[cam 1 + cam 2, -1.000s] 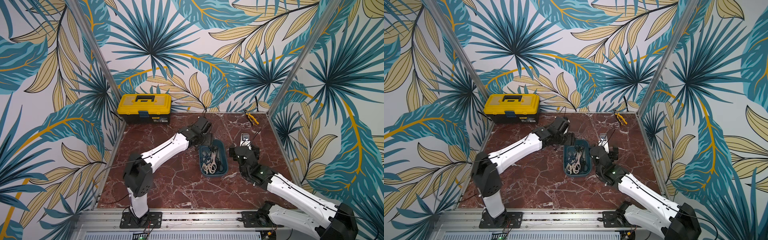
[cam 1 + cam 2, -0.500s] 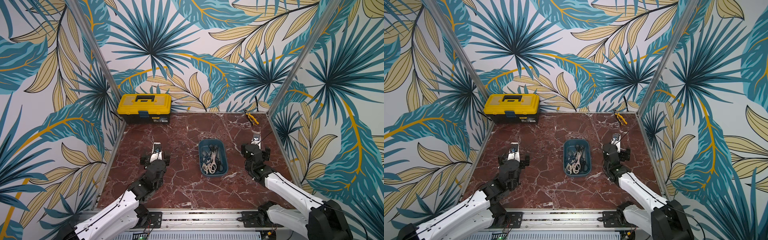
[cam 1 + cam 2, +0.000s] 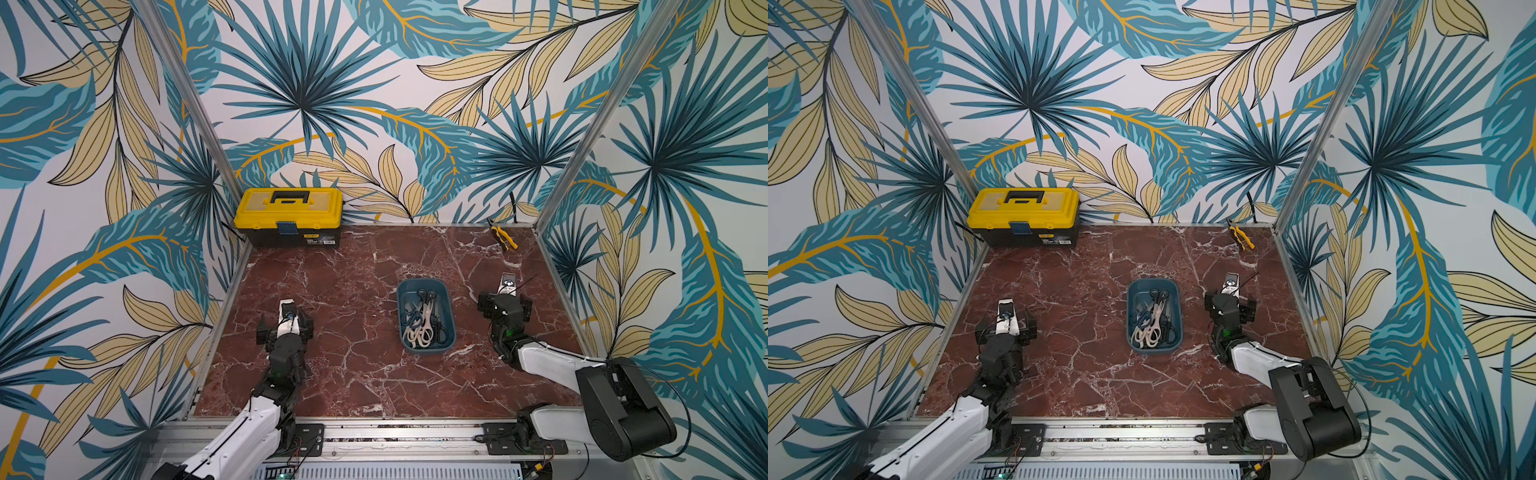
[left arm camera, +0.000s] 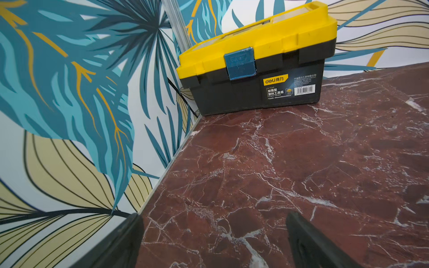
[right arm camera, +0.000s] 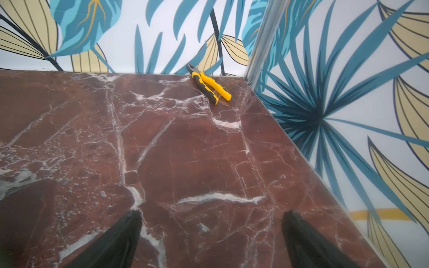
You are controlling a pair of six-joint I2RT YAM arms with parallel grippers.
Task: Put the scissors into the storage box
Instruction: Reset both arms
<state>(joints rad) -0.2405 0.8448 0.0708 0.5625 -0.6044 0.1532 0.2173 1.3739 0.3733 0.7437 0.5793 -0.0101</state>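
Steel-bladed scissors [image 3: 424,322] all lie in the dark teal plastic tub [image 3: 424,351], long axis pointing away from the bases. The left pincer [image 4: 212,234] and right pincer [image 5: 211,232] are wide and empty, flanking it, right nearer. Likely done.

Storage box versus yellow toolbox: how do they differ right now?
The storage box is teal and lidless; the toolbox is yellow-and-black, lid closed. The storage box sits mid-table holding the scissors; the toolbox stands in the far corner. The toolbox has a carry handle; the storage box has none. Both rest on the table.
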